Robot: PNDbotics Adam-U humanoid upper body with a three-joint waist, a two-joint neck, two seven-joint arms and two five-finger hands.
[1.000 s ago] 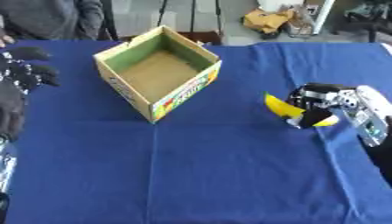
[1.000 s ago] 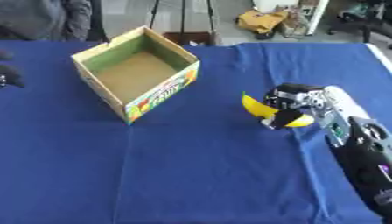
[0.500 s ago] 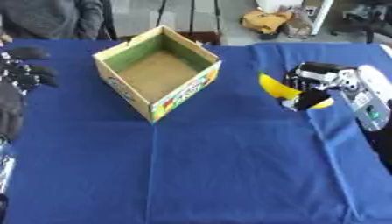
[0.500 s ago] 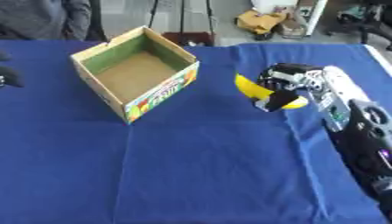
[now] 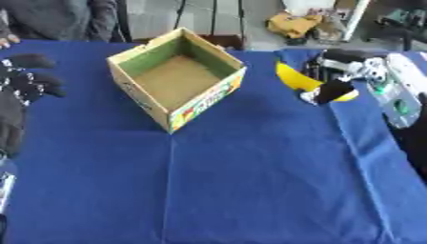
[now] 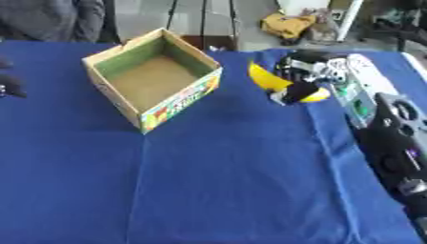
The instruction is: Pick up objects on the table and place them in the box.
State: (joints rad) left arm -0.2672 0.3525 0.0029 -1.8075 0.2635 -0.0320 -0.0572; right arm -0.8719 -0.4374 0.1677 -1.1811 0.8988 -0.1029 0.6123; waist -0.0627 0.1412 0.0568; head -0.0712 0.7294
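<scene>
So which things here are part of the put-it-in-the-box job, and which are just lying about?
Part of the job:
- yellow banana, held in the right hand
- open cardboard box, nothing visible inside
- blue table

Lying about:
- left hand, idle at the left edge
- yellowish clutter beyond the table

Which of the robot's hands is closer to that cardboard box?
The right hand: it holds the yellow object off to the box's right, while the left hand is held open in the air beyond the box's left side.
</scene>
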